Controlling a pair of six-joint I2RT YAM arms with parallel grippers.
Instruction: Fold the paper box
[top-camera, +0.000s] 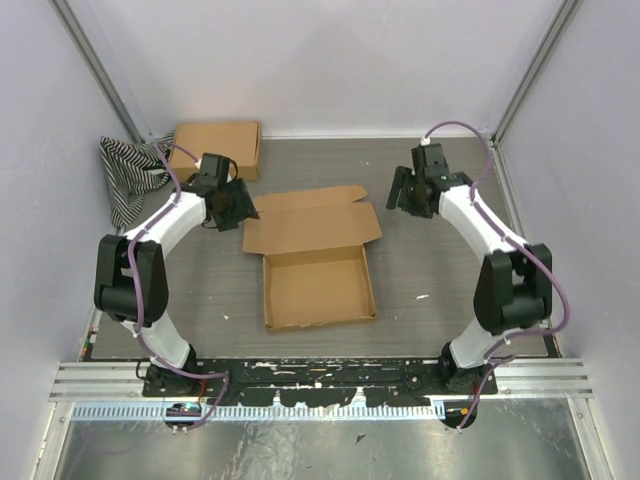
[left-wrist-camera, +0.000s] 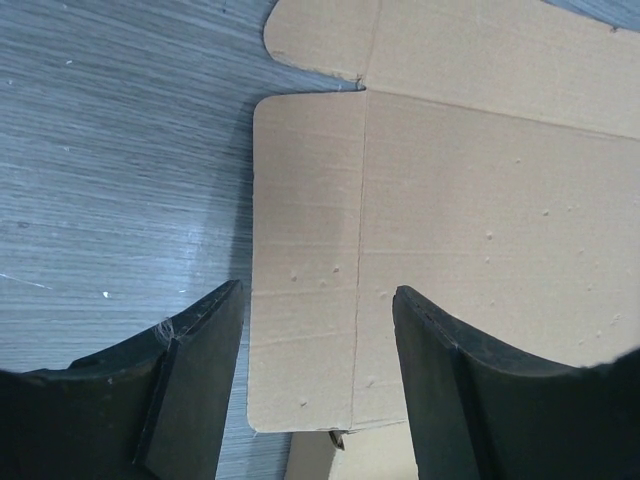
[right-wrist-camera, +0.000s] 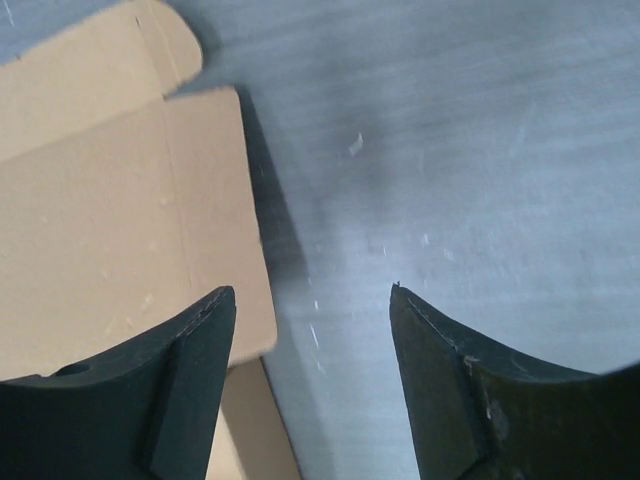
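Note:
The paper box (top-camera: 318, 285) lies in the middle of the table, its shallow tray formed and its lid (top-camera: 310, 222) folded open and flat toward the back. My left gripper (top-camera: 240, 205) is open, hovering at the lid's left side flap (left-wrist-camera: 305, 260), with nothing between its fingers (left-wrist-camera: 200, 370). My right gripper (top-camera: 403, 192) is open and empty, just right of the lid's right side flap (right-wrist-camera: 215, 210), above bare table.
A second, closed brown cardboard box (top-camera: 216, 147) sits at the back left. A striped black-and-white cloth (top-camera: 128, 175) lies against the left wall. Pale lavender walls enclose the table on three sides.

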